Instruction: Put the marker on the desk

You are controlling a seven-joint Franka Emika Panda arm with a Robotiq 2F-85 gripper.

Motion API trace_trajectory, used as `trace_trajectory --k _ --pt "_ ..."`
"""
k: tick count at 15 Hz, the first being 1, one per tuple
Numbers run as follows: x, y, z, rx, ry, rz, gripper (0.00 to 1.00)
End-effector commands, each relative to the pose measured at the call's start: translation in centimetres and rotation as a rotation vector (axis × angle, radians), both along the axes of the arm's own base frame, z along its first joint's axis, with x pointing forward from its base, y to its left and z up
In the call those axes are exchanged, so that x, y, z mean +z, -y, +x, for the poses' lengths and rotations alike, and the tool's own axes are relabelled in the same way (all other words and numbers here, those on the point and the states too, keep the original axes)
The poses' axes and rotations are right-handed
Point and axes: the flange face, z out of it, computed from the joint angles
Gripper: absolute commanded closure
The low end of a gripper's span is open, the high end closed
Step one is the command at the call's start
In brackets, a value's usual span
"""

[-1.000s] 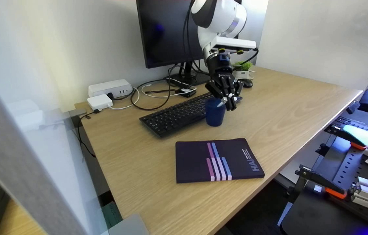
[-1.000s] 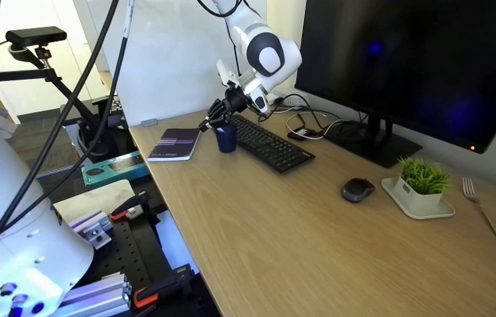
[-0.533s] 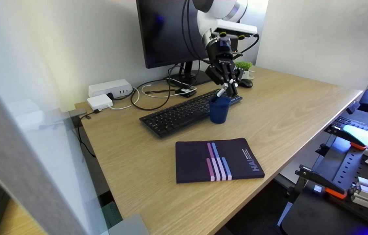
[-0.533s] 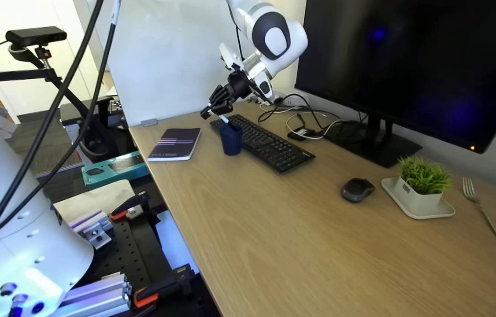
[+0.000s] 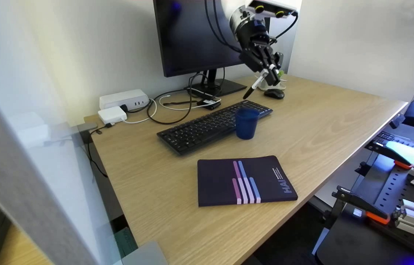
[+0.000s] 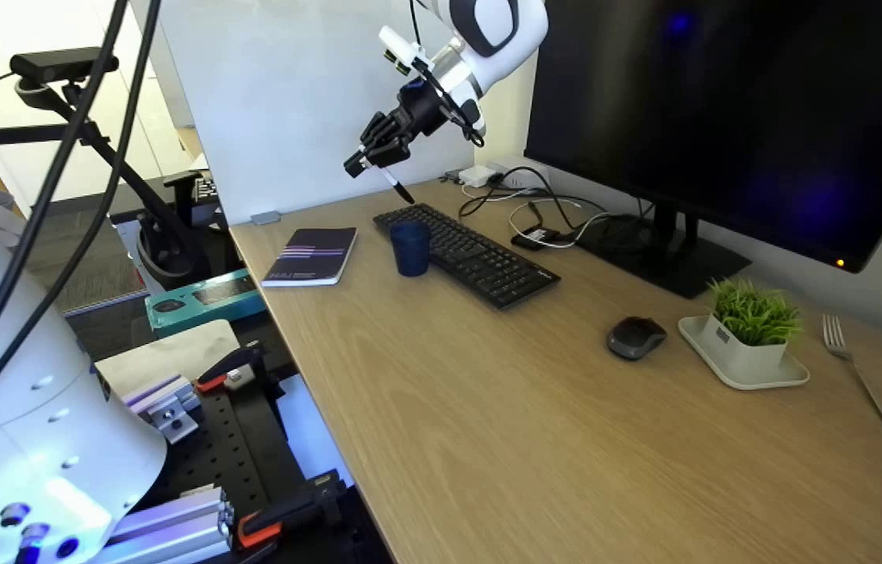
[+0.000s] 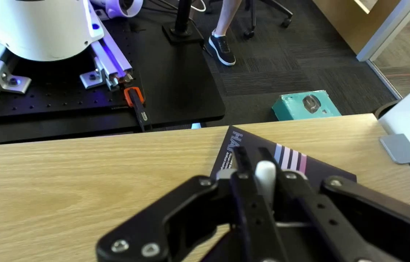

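The marker is a slim stick with a white body and a black end. It shows in both exterior views [image 5: 254, 87] [image 6: 395, 182], and its white end shows in the wrist view [image 7: 265, 173]. My gripper [image 5: 274, 76] [image 6: 358, 161] [image 7: 251, 151] is shut on it. The marker slants with its black end downward, in the air above and behind the blue cup [image 5: 247, 124] [image 6: 410, 249]. The cup stands upright on the desk [image 5: 324, 121] [image 6: 449, 407] [image 7: 81, 174], a light tan wooden top. The cup is not visible in the wrist view.
A black keyboard [image 5: 207, 127] [image 6: 480, 254] lies beside the cup. A dark striped notebook [image 5: 214, 180] [image 6: 314, 252] [image 7: 321, 169] lies near the desk edge. A mouse [image 6: 635, 338], a potted plant [image 6: 754, 313], a fork [image 6: 864, 384] and a monitor [image 6: 723, 117] are farther along. Cables lie behind the keyboard.
My gripper has risen from the blue cup and drawn the marker up out of it; the black end is now in the air. The cup shifted slightly and stands still since half a second ago.
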Motion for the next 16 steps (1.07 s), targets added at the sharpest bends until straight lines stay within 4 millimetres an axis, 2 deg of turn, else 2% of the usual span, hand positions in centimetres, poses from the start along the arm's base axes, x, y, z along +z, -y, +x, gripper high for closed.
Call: trace_trajectory --k 1,4,6,8,12,16 --pt "4.1 1.0 -1.0 0.058 0.055 -0.004 0.97" --pt "8.0 2.5 -2.2 0.060 0.165 -0.067 0.97" --pt "10.0 4.5 -3.7 0.043 0.237 -0.134 0.97" --pt "11.2 7.0 -5.6 0.011 0.307 -0.201 0.97" --pt "11.2 12.1 -10.2 -0.071 0.403 -0.307 0.97" --pt "9.4 16.3 -15.0 -0.171 0.471 -0.393 0.97"
